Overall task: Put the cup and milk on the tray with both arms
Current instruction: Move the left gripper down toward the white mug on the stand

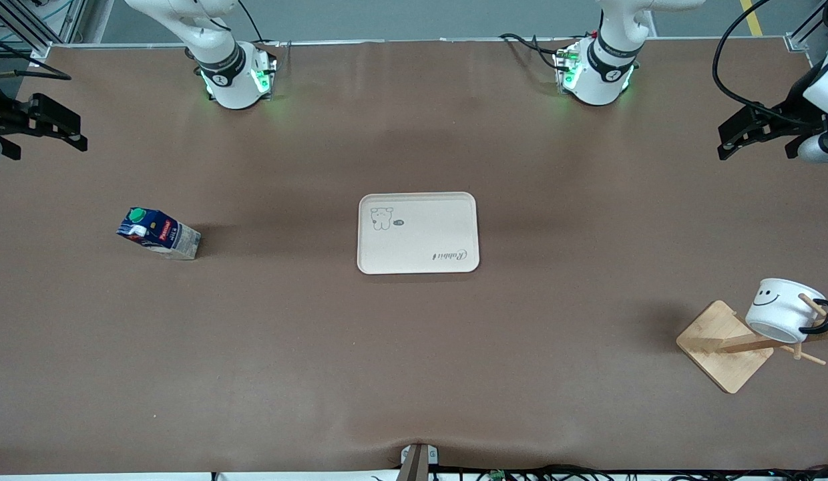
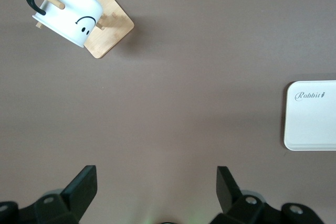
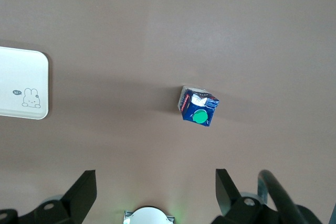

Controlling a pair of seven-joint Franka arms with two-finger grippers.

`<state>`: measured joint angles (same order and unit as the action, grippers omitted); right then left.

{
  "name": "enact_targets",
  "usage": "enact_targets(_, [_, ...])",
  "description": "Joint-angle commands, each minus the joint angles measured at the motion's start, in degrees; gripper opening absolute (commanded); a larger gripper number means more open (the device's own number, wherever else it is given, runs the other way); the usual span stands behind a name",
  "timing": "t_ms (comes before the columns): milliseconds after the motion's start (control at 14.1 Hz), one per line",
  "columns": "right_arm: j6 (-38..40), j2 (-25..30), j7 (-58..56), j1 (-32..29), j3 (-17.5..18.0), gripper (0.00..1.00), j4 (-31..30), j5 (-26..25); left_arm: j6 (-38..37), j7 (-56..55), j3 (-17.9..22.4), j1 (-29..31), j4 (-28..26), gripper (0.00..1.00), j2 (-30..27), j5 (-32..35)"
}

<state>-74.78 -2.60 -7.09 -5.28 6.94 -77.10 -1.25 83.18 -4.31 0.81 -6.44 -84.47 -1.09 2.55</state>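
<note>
The tray [image 1: 418, 233] lies mid-table. The milk [image 1: 157, 233] stands at its nine o'clock; the cup [image 1: 782, 310] hangs on a wooden rack [image 1: 724, 345] (four o'clock). The left gripper [image 2: 156, 184] and the right gripper [image 3: 155, 187] both hover released, holding nothing.

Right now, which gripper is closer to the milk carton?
The right gripper, open in the air at the milk's end of the table. The left gripper is open at the other end, near the cup.
</note>
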Motion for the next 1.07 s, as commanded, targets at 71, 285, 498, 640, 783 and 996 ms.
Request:
enact_targets(71, [0.2, 0.4, 0.8, -0.3, 0.1, 1.00, -0.5, 0.5, -1.5, 0.8, 0.2, 0.0, 0.9, 1.00, -0.4, -0.1])
enact_targets(285, [0.2, 0.5, 0.8, -0.1, 0.1, 1.00, -0.6, 0.5, -1.6, 0.8, 0.3, 0.1, 0.9, 1.00, -0.2, -0.1])
enact_targets(498, [0.4, 0.4, 0.8, -0.4, 0.1, 1.00, -0.6, 1.7, -1.2, 1.1, 0.4, 1.6, 0.4, 1.00, -0.1, -0.8])
enact_targets(640, [0.4, 0.4, 0.8, -0.4, 0.0, 1.00, -0.6, 2.0, 1.4, 1.4, 0.3, 4.2, -0.6, 1.00, 0.3, -0.9])
enact_targets(783, [0.3, 0.4, 0.8, -0.5, -0.1, 1.00, -0.5, 2.0, 7.1, 3.0, 0.3, 7.5, -4.6, 1.00, -0.1, -1.0])
enact_targets(996, [0.3, 0.4, 0.8, -0.5, -0.1, 1.00, -0.6, 2.0, 18.2, 3.5, 0.2, 10.7, -12.5, 1.00, -1.4, -4.2])
